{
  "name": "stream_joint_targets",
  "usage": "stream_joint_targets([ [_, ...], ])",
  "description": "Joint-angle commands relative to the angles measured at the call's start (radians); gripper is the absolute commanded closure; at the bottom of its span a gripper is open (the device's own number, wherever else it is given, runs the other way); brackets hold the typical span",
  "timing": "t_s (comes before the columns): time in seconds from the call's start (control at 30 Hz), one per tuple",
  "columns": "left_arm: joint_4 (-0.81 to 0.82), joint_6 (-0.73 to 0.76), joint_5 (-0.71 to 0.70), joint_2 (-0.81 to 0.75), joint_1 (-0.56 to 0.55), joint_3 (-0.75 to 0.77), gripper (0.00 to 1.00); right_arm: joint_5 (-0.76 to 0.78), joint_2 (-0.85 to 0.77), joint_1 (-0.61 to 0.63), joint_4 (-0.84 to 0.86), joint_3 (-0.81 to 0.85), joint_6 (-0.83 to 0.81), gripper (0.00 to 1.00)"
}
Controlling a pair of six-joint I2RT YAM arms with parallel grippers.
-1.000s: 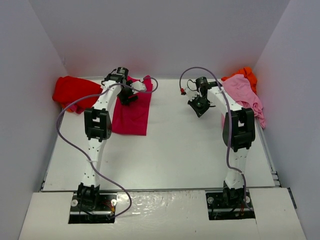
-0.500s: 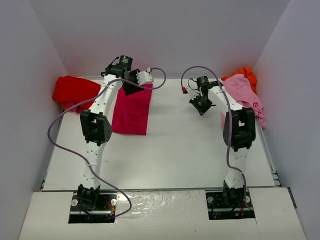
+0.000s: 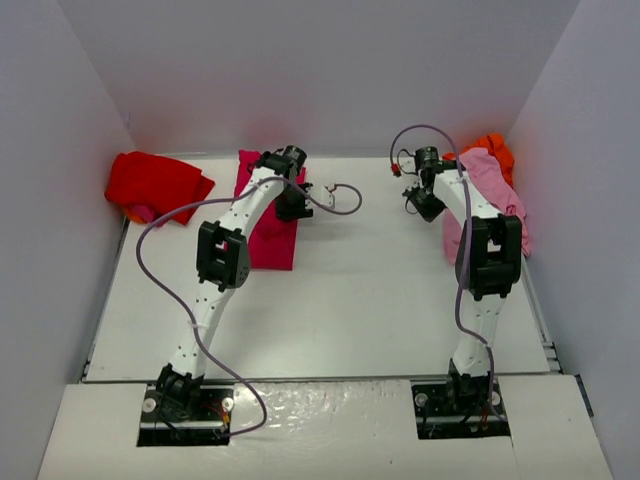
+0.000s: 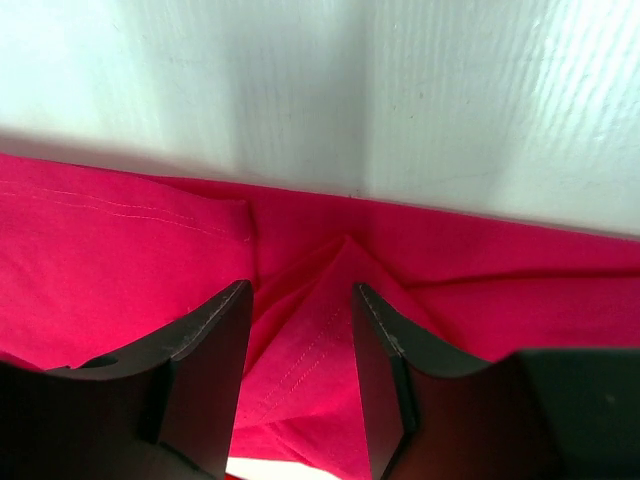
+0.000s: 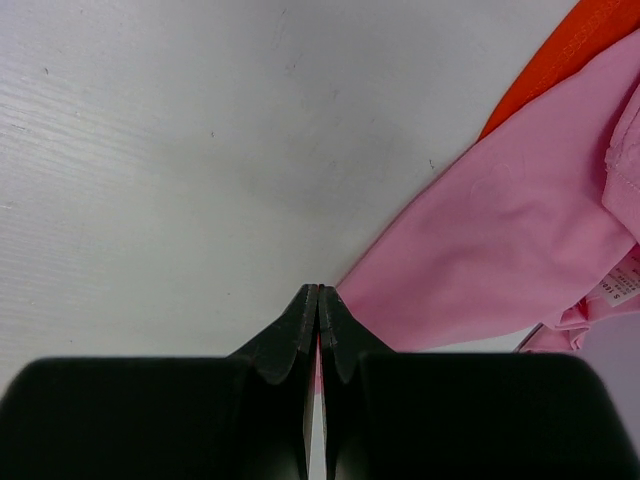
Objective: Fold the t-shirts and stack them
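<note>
While the crimson shirt point(image 3: 262, 225) lies folded into a long strip near the far edge of the table point(image 3: 350, 290), left of the middle, the left gripper point(image 3: 295, 205) is low over the strip's right side. Its fingers stand apart on either side of a raised crease in the cloth, which peaks between them; whether they press on it I cannot tell. A red shirt point(image 3: 150, 185) sits bunched in the far left corner, only a narrow gap from the strip. At the far right corner a pink shirt point(image 3: 490, 180) spreads along the right edge, with an orange shirt point(image 3: 495, 148) partly under it toward the back. The right gripper point(image 3: 420, 200) hangs over bare table just beside the pink shirt's left edge, its fingers pressed together with nothing between them.
</note>
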Motion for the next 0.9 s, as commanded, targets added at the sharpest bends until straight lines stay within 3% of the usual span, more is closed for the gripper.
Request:
stream_joint_targets([
  [0.0,-0.03,0.06,-0.027,-0.013,0.018,0.076,0.6,0.033,0.005,-0.005,0.015,0.024,0.01,1.0],
  [0.27,-0.043,0.079,-0.044,0.032,0.018,0.104,0.65,0.019,0.013,-0.015,0.019,0.013,0.007,1.0],
  [0.4,-0.039,0.079,-0.037,0.036,0.02,0.107,0.98,0.018,0.016,-0.017,0.024,0.006,0.004,1.0],
  [0.43,-0.034,0.072,-0.035,0.034,0.021,0.109,1.0,0.018,0.016,-0.018,0.025,0.004,0.003,1.0],
  [0.87,0.005,0.039,-0.001,-0.038,0.041,0.098,1.0,0.009,0.012,-0.02,0.038,-0.022,0.006,1.0],
])
